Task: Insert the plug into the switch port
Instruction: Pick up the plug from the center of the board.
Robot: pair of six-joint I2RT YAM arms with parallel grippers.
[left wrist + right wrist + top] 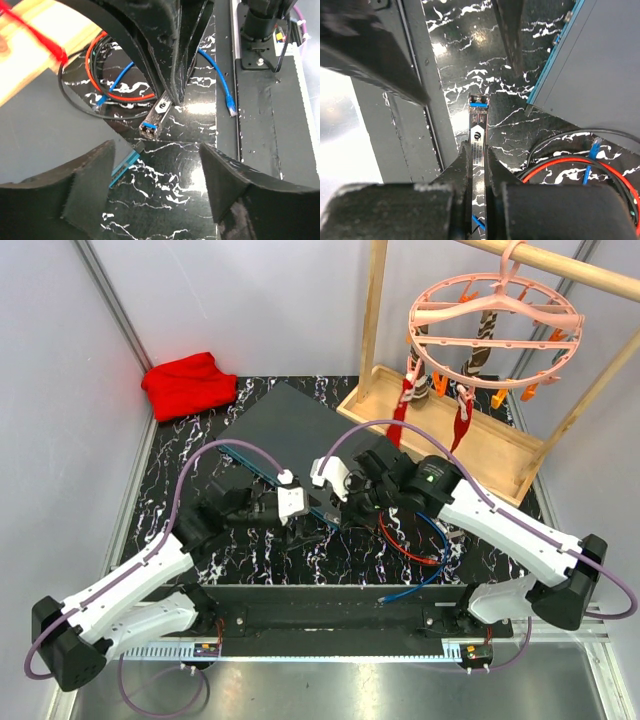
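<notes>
plug (479, 117) sits pinched in right claw (477, 152), near the switch (605, 65).

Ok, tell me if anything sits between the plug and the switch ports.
Nothing lies on the table between the plug and the switch edge. The left gripper hangs open right over that corner, though, and may crowd the approach.

pale walls (60, 360), black marbled table (172, 443)
</notes>
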